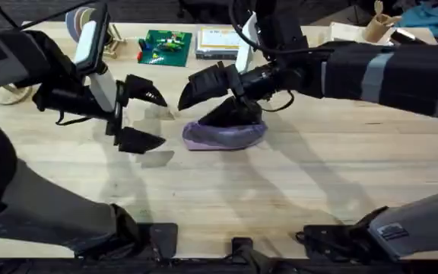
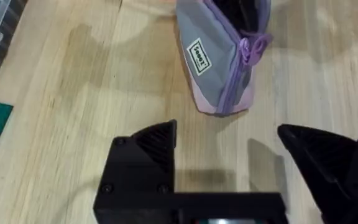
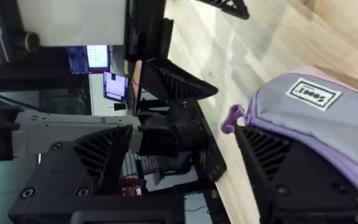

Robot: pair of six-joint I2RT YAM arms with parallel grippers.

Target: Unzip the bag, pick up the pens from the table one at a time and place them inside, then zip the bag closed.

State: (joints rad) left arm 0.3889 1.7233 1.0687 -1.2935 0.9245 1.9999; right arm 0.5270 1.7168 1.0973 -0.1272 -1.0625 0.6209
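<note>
Bag (image 1: 225,135) lies lengthwise across the table (image 1: 295,190), zip pull facing the left gripper (image 1: 144,116), which hangs wide open, empty, just beside it. Right gripper (image 1: 217,97) sits over the bag, one finger on it; spread, gripping nothing that I can see.

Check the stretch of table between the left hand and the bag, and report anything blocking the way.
Nothing visible blocks it. The left hand is open above bare table, and the bag lies just ahead of its fingers with only wood between. The right hand is at the bag's far side, not in that gap.
</note>
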